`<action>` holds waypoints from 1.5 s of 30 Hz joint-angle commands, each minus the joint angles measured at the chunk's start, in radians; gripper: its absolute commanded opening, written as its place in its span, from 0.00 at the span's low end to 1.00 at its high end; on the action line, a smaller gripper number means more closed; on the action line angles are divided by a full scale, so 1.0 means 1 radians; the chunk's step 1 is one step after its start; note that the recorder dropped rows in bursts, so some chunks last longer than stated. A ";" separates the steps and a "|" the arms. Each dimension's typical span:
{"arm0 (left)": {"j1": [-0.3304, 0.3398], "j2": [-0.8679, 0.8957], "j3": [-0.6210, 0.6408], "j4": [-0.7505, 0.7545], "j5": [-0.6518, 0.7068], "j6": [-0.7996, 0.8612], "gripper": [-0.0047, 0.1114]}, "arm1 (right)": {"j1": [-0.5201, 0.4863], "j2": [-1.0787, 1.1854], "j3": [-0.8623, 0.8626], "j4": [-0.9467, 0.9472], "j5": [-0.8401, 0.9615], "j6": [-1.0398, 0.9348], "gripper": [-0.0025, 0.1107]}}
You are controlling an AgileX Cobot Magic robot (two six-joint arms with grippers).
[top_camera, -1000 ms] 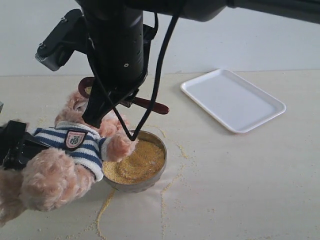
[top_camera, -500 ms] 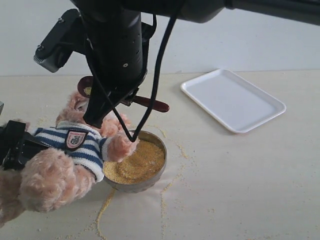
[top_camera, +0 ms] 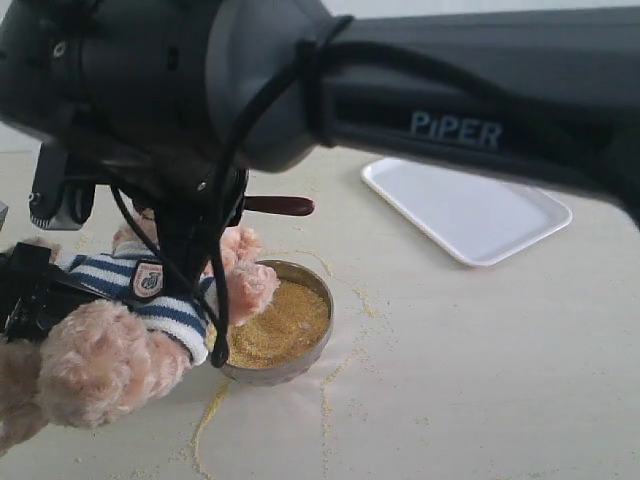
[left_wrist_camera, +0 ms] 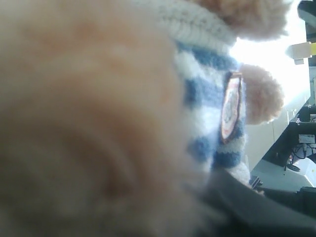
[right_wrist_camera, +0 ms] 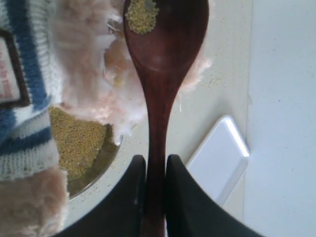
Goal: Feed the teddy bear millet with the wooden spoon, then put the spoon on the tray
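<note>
The teddy bear [top_camera: 150, 290] in its striped shirt leans over the round metal bowl [top_camera: 305, 362], one paw on the millet [top_camera: 280, 320] inside. My right gripper [right_wrist_camera: 155, 160] is shut on the handle of the wooden spoon [right_wrist_camera: 165, 39]. The spoon bowl carries a small clump of millet [right_wrist_camera: 142, 15] and hovers over the bear's fur [right_wrist_camera: 89, 64]. In the exterior view only the spoon's handle end [top_camera: 282, 206] shows beyond my right arm. My left gripper [top_camera: 30, 290] clasps the bear's side; blurred fur [left_wrist_camera: 89, 123] fills its view. The white tray [top_camera: 465, 205] lies at the back right.
My right arm [top_camera: 420, 110] crosses the upper exterior view and hides the bear's head. Trails of loose millet [top_camera: 212, 410] lie on the table in front of the bowl and to its right [top_camera: 365, 300]. A wall stands behind the table.
My right arm has swung closer to the camera and now covers much of the exterior view. The spoon's bowl is now hidden there; its handle end sits slightly further left.
</note>
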 commanded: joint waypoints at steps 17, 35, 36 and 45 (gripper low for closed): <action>-0.006 -0.006 0.004 -0.009 0.022 0.013 0.08 | 0.099 0.020 -0.007 -0.244 0.001 0.145 0.02; 0.015 -0.006 -0.005 -0.020 0.022 0.038 0.08 | 0.097 0.003 0.123 -0.296 0.001 0.252 0.02; 0.015 -0.006 -0.007 -0.015 0.022 0.038 0.08 | 0.097 0.003 0.133 -0.298 0.001 0.252 0.02; 0.015 -0.006 -0.007 -0.026 0.018 0.050 0.08 | 0.110 -0.025 0.146 -0.346 0.001 0.301 0.02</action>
